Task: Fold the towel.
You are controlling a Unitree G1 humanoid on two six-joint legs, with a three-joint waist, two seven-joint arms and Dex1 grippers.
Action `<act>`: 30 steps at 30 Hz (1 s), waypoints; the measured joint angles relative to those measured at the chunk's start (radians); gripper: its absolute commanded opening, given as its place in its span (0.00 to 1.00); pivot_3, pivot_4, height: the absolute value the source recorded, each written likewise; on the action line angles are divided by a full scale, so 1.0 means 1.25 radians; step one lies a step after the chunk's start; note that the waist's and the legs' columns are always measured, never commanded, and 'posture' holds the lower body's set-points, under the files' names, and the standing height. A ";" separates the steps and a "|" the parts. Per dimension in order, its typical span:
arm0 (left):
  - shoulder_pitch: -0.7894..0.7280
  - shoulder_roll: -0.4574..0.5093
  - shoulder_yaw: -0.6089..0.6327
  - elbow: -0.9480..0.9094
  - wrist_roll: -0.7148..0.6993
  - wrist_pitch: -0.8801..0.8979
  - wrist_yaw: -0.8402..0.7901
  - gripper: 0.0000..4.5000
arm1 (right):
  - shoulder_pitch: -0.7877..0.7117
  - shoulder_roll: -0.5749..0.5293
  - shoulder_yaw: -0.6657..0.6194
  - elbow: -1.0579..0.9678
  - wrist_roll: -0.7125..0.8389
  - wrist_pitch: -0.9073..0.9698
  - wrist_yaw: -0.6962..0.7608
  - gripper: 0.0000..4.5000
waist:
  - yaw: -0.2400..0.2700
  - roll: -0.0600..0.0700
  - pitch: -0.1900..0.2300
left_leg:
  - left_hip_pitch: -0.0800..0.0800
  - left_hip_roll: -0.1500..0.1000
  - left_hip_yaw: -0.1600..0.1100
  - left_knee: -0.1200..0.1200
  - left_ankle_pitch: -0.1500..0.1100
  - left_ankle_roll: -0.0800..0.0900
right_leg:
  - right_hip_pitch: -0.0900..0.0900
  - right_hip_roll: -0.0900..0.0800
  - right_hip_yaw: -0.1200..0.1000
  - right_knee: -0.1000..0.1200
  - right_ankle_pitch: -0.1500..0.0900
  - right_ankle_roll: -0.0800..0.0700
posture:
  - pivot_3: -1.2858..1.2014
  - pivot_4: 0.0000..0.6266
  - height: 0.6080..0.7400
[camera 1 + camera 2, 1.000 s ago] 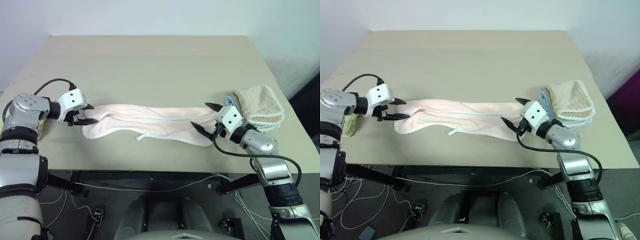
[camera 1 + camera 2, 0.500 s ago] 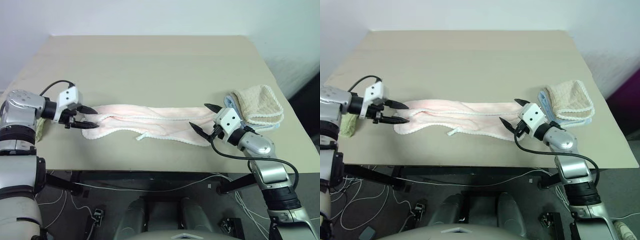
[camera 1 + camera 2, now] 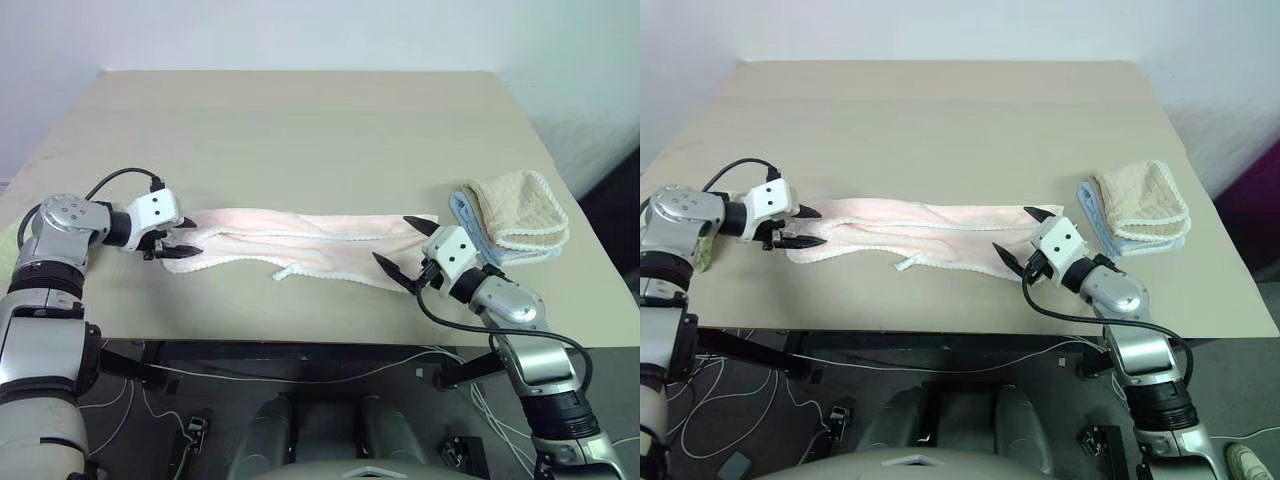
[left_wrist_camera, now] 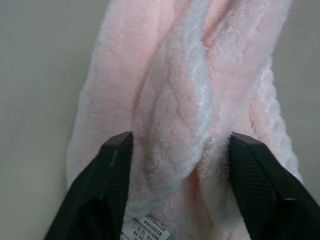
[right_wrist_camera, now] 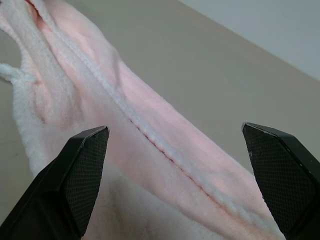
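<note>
Pink towel stretched flat on table, left gripper closing on its end, right gripper released – fingers straddling the opposite end

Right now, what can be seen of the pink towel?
The pink towel is fluffy terry cloth with a white stitched hem, bunched lengthwise into a long wrinkled strip lying flat across the tan table. A white label shows at one end, where the left end effector has its fingers on either side of the cloth. The open right end effector straddles the other end. It lies apart from the folded towels.
</note>
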 measured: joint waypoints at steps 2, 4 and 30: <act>-0.001 0.000 0.005 0.000 -0.005 0.002 -0.001 0.27 | 0.000 0.002 0.001 0.000 0.000 0.001 0.000 1.00 | 0.000 0.000 0.000 | 0.000 0.000 0.000 0.000 0.000 0.000 | 0.000 0.000 0.000 0.000 0.000 0.000 | 0.52 0.24 1.00; -0.001 0.000 0.020 0.000 -0.020 0.010 -0.018 0.19 | 0.000 0.004 0.003 0.000 0.000 0.001 0.000 1.00 | 0.000 0.000 0.000 | 0.000 0.000 0.000 0.000 0.000 0.000 | 0.000 0.000 0.000 0.000 0.000 0.000 | 0.52 0.24 1.00; 0.097 0.023 0.071 -0.130 -0.118 0.180 -0.184 0.19 | -0.016 0.023 0.017 -0.002 0.000 0.019 -0.003 1.00 | -0.001 0.000 0.000 | 0.000 0.000 0.000 0.000 0.000 0.000 | 0.000 0.000 0.000 0.000 0.000 0.000 | 0.52 0.24 1.00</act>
